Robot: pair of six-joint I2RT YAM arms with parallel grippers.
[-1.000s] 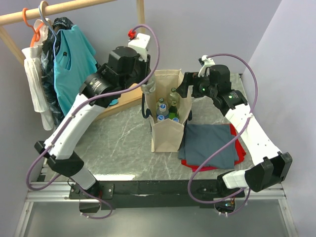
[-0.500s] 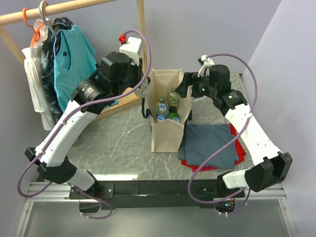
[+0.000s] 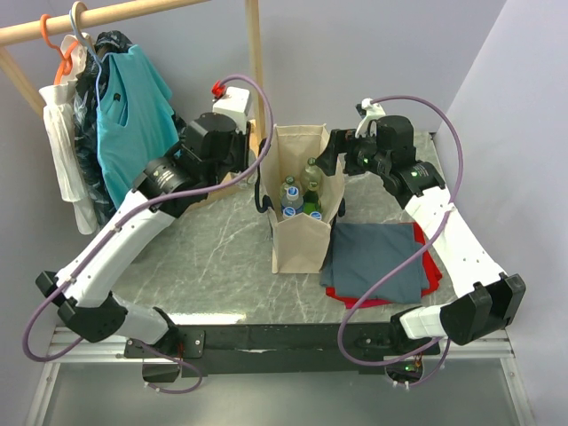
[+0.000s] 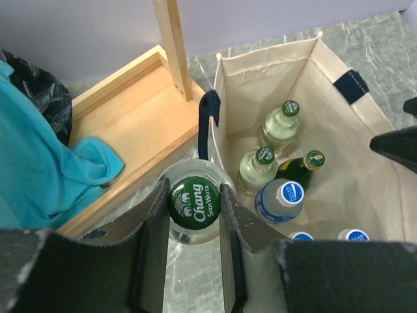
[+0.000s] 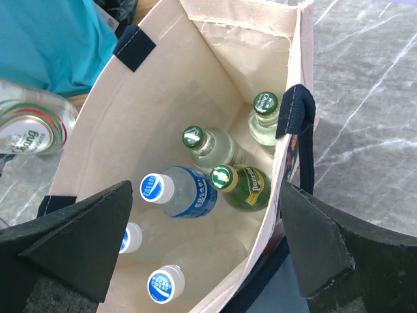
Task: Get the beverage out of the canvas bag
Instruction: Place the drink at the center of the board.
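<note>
on a grey marble table (image 3: 222, 248) against a lilac wall, the canvas bag (image 3: 300, 244) stands upright mid-table, other bottles (image 5: 189, 192) inside. the left gripper (image 4: 193, 192) clamps a green-capped soda bottle (image 4: 195, 203) just outside the bag's left wall; the right gripper (image 5: 205, 195) hangs wide open above its right rim.

At the upper left of the top view we see a wooden rail (image 3: 115, 16) carrying an orange hanger (image 3: 62, 53), a white garment (image 3: 67, 151) and a teal shirt (image 3: 133, 106). A wooden upright (image 3: 256, 62) rises at top centre from a wooden base (image 4: 130, 111). At lower right, on the marble table (image 3: 222, 257), a folded grey-blue cloth (image 3: 377, 253) lies on a red cloth (image 3: 430, 275).
</note>
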